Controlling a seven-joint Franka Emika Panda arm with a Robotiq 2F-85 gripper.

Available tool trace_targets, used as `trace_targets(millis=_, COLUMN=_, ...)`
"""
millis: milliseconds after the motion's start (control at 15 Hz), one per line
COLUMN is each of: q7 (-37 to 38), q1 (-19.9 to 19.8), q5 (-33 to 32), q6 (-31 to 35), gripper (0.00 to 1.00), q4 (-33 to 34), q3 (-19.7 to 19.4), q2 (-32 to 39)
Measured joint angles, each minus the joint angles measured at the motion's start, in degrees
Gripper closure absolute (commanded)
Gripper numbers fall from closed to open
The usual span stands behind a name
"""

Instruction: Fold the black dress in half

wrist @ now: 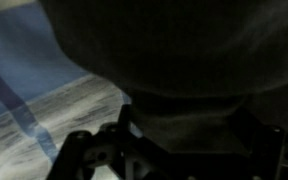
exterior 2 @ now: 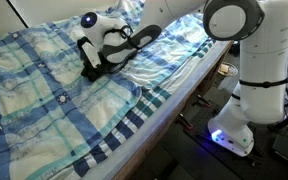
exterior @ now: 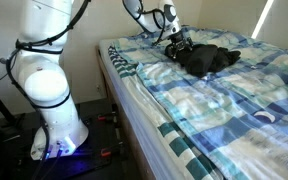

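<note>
1. The black dress [exterior: 210,58] lies bunched and wrinkled on the bed [exterior: 134,116], on top of the blue-and-white checked bedspread [exterior: 229,100]. It sits toward the bed's far end in an exterior view, well in from the bed's long edge.
2. The gripper [exterior: 177,43] is low over the bed, at the end of the dress nearer the bed's long edge. It also shows in both exterior views pointing down at the bedspread [exterior 2: 44,95] (gripper [exterior 2: 90,69]).
3. In the wrist view the gripper [wrist: 174,152] has its fingers [wrist: 89,156] spread wide apart and clamped on nothing. Dark dress fabric [wrist: 174,60] fills the top and right of the frame and runs into the gap between them.
4. I cannot tell whether the fingers touch the fabric or the bed; the wrist view is dark and blurred.
5. A patch of bedspread [wrist: 34,95] shows in the wrist view beside the dress edge.
6. The robot base [exterior: 54,125] stands on the floor beside the bed's long edge, and the arm reaches across the bed. The base is also visible in the exterior view from the opposite end of the bed [exterior 2: 239,120].
</note>
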Motion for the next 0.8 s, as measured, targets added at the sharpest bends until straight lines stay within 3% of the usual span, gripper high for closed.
trace_targets(millis=800, q7=-1.27, q1=-3.01, q5=-4.34, q6=10.85, gripper=0.00, q4=-7.30, q3=-0.69, q2=-3.70)
